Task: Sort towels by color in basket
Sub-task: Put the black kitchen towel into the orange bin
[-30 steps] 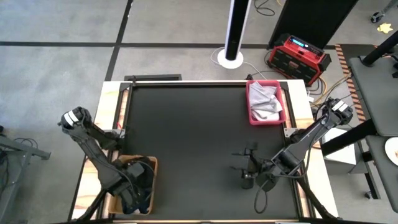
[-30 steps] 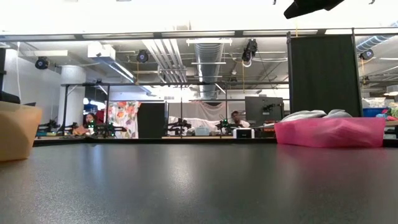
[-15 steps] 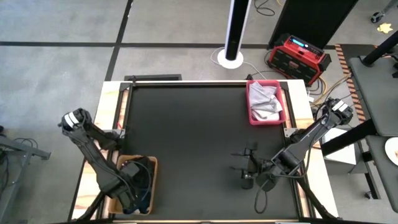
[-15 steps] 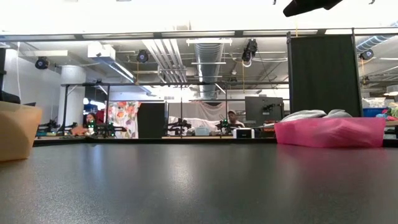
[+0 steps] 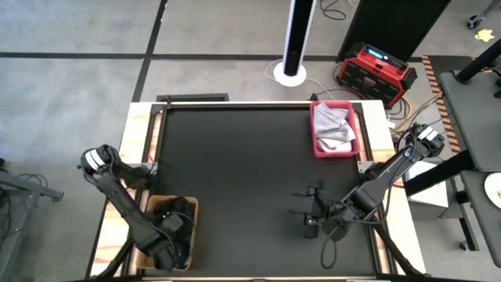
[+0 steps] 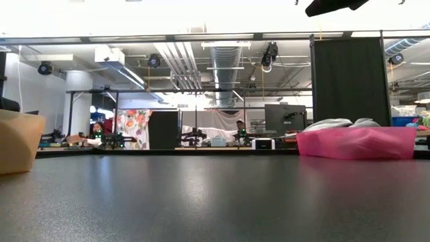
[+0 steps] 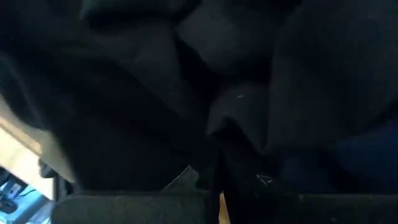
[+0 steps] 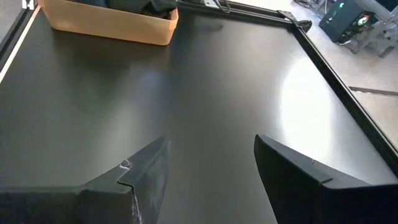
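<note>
A tan basket (image 5: 149, 205) at the table's near left corner holds dark towels (image 5: 182, 210). My left gripper (image 5: 172, 235) is down inside it; the left wrist view shows it (image 7: 221, 186) shut on a black towel (image 7: 236, 118), with a bluish cloth (image 7: 348, 168) beside it. A pink basket (image 5: 315, 129) at the far right holds light grey towels (image 5: 335, 129) that lie heaped above its rim (image 6: 336, 124). My right gripper (image 5: 301, 202) is open above bare table at the near right, pointing left (image 8: 211, 162). My left gripper has a raised fold of the black towel (image 7: 217, 146) between its two fingers, coming from above into the basket. The view is very dark, so one layer or several does not show. The towel lies on the other dark cloth in the basket.
The black table top (image 5: 243, 172) lies between the two baskets. A raised frame edges the table (image 8: 323, 56). The tan basket also shows in the right wrist view (image 8: 106, 25) and in the low view (image 6: 17, 141). People sit in the room far behind the table (image 6: 238, 128).
My left arm has swung toward the table's near edge, and its gripper has gone lower and nearer inside the tan basket. The right arm has kept still.
</note>
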Robot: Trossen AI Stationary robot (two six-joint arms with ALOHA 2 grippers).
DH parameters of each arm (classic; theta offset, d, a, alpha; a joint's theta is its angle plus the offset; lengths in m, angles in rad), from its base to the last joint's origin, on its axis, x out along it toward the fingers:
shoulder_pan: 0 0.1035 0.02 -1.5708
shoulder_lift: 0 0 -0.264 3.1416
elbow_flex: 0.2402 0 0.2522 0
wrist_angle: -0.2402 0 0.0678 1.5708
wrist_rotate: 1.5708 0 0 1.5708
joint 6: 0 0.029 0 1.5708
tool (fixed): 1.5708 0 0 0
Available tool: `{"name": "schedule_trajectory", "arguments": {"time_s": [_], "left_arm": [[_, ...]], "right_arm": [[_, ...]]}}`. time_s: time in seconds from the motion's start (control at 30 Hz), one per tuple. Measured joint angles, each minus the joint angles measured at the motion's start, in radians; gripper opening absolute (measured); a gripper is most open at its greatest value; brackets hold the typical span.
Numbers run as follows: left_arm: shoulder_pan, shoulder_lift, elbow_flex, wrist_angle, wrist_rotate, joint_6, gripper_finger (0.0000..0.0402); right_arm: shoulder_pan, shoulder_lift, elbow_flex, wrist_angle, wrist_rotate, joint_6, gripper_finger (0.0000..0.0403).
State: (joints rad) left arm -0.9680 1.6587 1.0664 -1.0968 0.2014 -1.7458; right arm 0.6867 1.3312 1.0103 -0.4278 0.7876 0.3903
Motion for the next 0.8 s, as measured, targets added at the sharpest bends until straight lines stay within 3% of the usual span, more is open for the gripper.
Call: {"name": "schedule_trajectory", "arguments": {"time_s": [0.33,0.7,0.8], "left_arm": [[0.000,-0.006,0.009,-0.020,-0.002,0.005,0.0000],[0.000,-0.022,0.151,-0.105,-0.015,0.015,0.0000],[0.000,-0.023,0.198,-0.150,-0.161,0.094,0.0000]], "right_arm": [[0.000,0.000,0.000,0.000,0.000,-0.001,0.0230],[-0.001,0.000,0.000,0.001,0.001,0.003,0.0225],[-0.004,0.000,0.000,0.015,0.001,0.002,0.0218]]}}
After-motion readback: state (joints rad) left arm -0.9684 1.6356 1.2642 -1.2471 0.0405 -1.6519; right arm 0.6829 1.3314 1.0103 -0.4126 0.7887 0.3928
